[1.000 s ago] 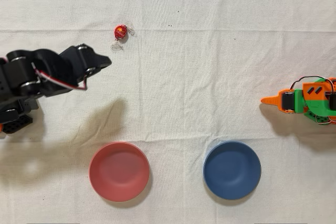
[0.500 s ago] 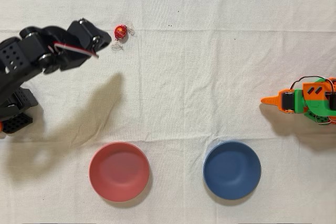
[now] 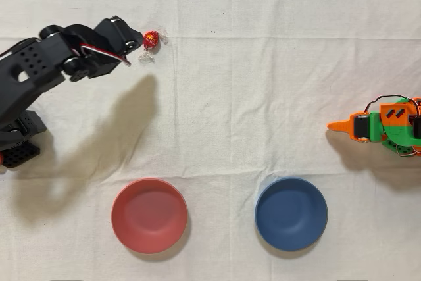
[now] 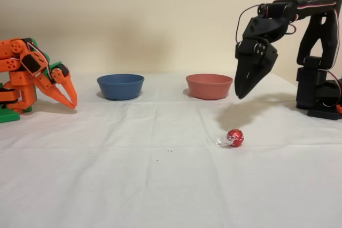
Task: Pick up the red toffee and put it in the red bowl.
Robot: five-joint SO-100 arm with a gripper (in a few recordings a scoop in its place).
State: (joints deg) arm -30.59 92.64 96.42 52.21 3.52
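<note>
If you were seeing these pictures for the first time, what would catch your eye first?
The black arm's gripper hangs in the air above the shiny red toffee, which lies alone on the white cloth. Behind them in the fixed view sit the red bowl and a blue bowl, side by side.

The small round toffee in shiny red foil with clear crinkly twisted ends (image 3: 151, 39) (image 4: 234, 138) lies on the white cloth, well apart from the bowl. The round, shallow, matte salmon-red plastic bowl (image 3: 149, 215) (image 4: 209, 86) stands upright and empty.
</note>
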